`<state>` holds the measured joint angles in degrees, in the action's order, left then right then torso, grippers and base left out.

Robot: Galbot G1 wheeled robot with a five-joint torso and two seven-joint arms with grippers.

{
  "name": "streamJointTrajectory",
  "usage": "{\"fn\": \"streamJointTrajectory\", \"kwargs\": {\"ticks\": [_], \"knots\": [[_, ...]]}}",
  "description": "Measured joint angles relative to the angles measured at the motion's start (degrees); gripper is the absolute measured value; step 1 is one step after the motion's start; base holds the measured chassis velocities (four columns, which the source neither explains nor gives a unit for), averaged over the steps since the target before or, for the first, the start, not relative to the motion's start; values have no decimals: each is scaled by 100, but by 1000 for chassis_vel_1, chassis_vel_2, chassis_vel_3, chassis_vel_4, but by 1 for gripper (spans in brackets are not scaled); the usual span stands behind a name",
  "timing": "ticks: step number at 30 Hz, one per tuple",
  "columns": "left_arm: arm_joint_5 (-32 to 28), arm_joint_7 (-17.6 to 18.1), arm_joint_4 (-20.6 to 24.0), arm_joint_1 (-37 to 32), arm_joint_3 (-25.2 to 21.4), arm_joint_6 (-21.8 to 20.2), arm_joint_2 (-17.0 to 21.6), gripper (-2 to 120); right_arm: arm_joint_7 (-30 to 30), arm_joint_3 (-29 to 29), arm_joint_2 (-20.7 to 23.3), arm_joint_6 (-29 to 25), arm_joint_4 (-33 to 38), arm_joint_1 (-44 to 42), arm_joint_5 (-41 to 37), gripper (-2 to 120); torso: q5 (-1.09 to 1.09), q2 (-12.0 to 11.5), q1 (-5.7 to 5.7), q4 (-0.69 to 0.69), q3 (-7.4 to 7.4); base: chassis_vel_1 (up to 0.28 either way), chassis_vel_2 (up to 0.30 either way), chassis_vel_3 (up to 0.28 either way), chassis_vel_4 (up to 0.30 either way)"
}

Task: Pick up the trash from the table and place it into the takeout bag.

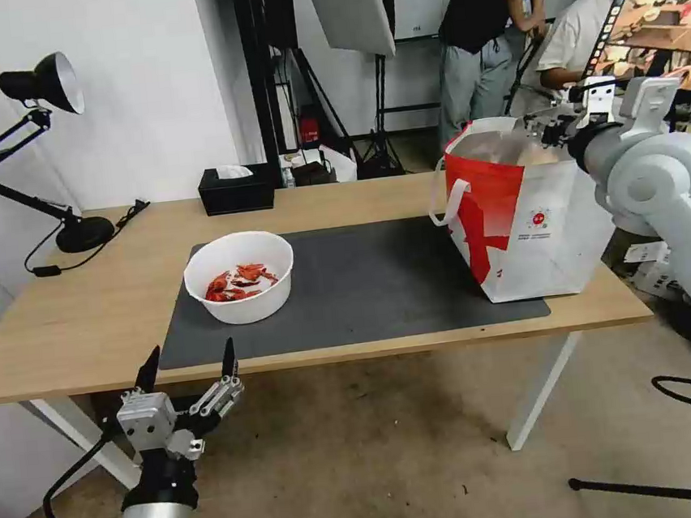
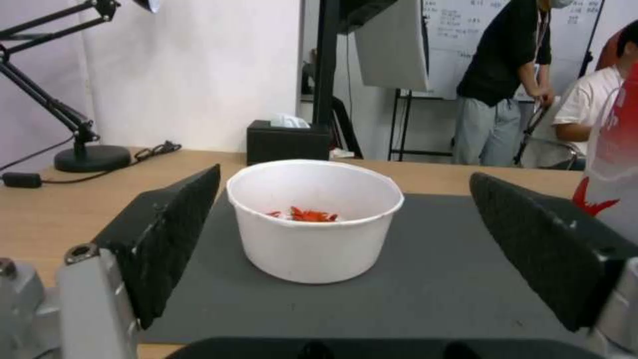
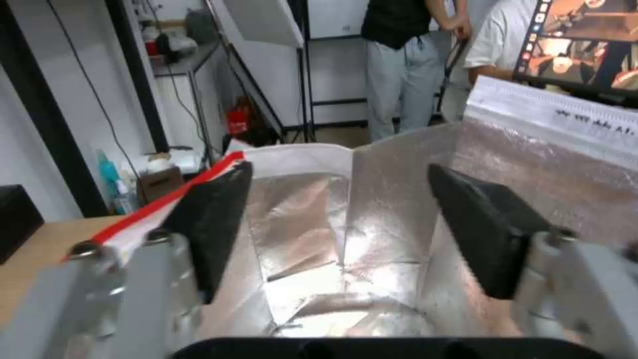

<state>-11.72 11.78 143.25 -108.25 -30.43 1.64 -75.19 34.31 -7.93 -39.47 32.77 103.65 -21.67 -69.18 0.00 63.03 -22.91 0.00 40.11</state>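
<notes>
**Bowl on the mat, bag at the far right, both hands released**

At the left end of the bench (image 1: 82, 317) stands a black desk lamp (image 1: 44, 92), its cord trailing across the wood. Below the bench's near edge the left hand (image 1: 189, 370) hangs with its two black fingers spread apart and nothing between them. From the left wrist view the same fingers (image 2: 169, 234) frame the white bowl (image 2: 316, 224) without touching it; the hand sits short of the bowl, near the mat's front edge.

The bowl (image 1: 240, 277) rests on the left part of the dark grey mat (image 1: 365, 290), with red crayfish shells (image 1: 238, 284) at its bottom. From the wrist view only a small patch of red shows over the rim. Behind it, a black tissue box (image 1: 236, 190) stands at the bench's back edge.

At the right, the takeout bag (image 1: 534, 224) stands upright on the bench, partly on the mat's right end. The right hand (image 3: 336, 224) hovers over its open mouth, fingers apart and holding nothing. From the head view the arm covers part of the bag's rim. The foil lining (image 3: 372, 209) is creased and shiny; what lies at the bottom is hard to make out.
</notes>
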Motion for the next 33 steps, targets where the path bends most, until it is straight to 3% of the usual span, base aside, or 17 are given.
{"fn": "streamJointTrajectory", "kwargs": {"ticks": [2, 5, 9, 11, 17, 19, 20, 21, 23, 24, 27, 28, 31, 33], "knots": [[2, 0, 0, -2, -1, 0, -3, 100, 0, -10, 15, -10, 29, -3, 0, 81, 0, 0, 0, 0, 0, 0, 0, 0, 0], [16, 0, 0, -13, -7, 0, -23, 100, -16, -96, 172, -147, 364, -141, -8, 96, 1, 0, 0, 0, 0, 0, 0, 0, 0], [24, 0, 0, -15, -12, 3, -36, 100, -71, -289, 377, -253, 851, -453, -100, 100, 0, 0, 0, 1, 0, 0, 0, 0, 0], [29, 0, 0, -13, -18, 17, -66, 100, -264, -657, 678, -417, 1491, -1134, -109, 100, -1, 0, 0, 0, 0, 0, 0, 0, 0], [35, 5, 0, 5, -23, 36, -112, 100, -413, -1526, 860, -931, 2349, -2586, 179, 100, 2, 0, 0, -1, 0, 0, 0, 0, 0], [37, 21, 0, 23, -9, 38, -129, 100, -709, -2398, 611, -1261, 2870, -3980, 620, 100, -2, 1, 0, 0, -1, 0, 0, 0, 0], [41, 25, 0, 23, -5, 40, -137, 100, -873, -2635, 424, -1399, 3026, -4581, 921, 100, 1, 0, 0, 1, 0, 0, 0, 0, 0], [41, 25, 0, 23, -5, 40, -137, 100, -873, -2635, 424, -1399, 3026, -4581, 921, 100, 1, 0, 0, 1, 0, 0, 0, 0, 0], [49, 34, 0, 23, 7, 46, -145, 100, -1404, -3037, -93, -1680, 3282, -5744, 1784, 100, 2, 0, 0, 0, -1, 0, 0, 0, 0], [49, 34, 0, 23, 7, 46, -145, 100, -1404, -3037, -93, -1680, 3282, -5744, 1784, 100, 2, 0, 0, 0, -1, 0, 0, 0, 0], [52, 51, 0, 16, 20, 59, -158, 100, -2105, -3220, -1060, -2238, 3575, -7308, 3363, 100, -1, 1, 1, -2, -2, 0, 0, 0, 0], [52, 51, 0, 16, 20, 59, -158, 100, -2105, -3220, -1060, -2238, 3575, -7308, 3363, 100, -1, 1, 1, -2, -2, 0, 0, 0, 0], [58, 64, 0, 15, 47, 87, -189, 100, -2432, -3098, -1849, -2769, 3657, -7921, 4467, 100, -1, 1, 1, -2, -2, 0, 0, 0, 0], [60, 65, 0, 15, 56, 97, -203, 100, -2466, -3043, -2013, -2873, 3662, -8003, 4695, 100, -1, 1, 1, -1, -1, 0, 0, 0, 0]]}}
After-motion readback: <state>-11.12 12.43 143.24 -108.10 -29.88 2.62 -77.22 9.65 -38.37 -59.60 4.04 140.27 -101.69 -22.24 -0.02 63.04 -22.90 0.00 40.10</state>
